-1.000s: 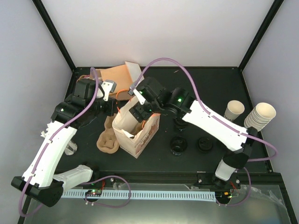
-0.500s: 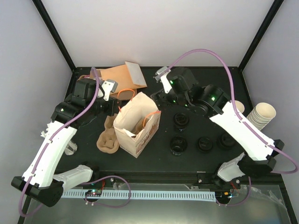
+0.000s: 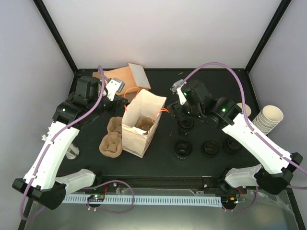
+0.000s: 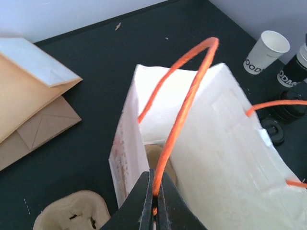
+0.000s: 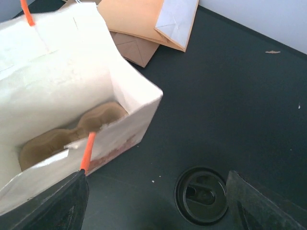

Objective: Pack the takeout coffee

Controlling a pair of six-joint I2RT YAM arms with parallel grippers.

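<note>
The left gripper [image 4: 154, 203] has its jaws pressed together on the orange handle [image 4: 184, 110] of the white bag [image 4: 225, 158], which stands upright just ahead of them with its mouth open. Down inside the bag, below and beyond those jaws, lies a pulp carrier [image 5: 72, 134]; a second carrier [image 4: 72, 218] sits on the table just to the side of them. The right gripper [image 5: 156, 191] has its jaws wide apart and holds nothing. A black lid [image 5: 201, 194] lies on the table between them, nearer the right-hand finger, and the bag's corner is just beyond the left-hand finger. The coffee [image 4: 265, 51] is not packed: it stands on the table well beyond the left jaws, past the bag, apart from either gripper. It seems to have no lid on, though it is small in that view and mostly hidden by the right arm from above. So I judge the preparation done, with the bag up, open and lined with a carrier. What remains is the main part: taking the coffee, perhaps capping it, and lowering it into a carrier socket
</note>
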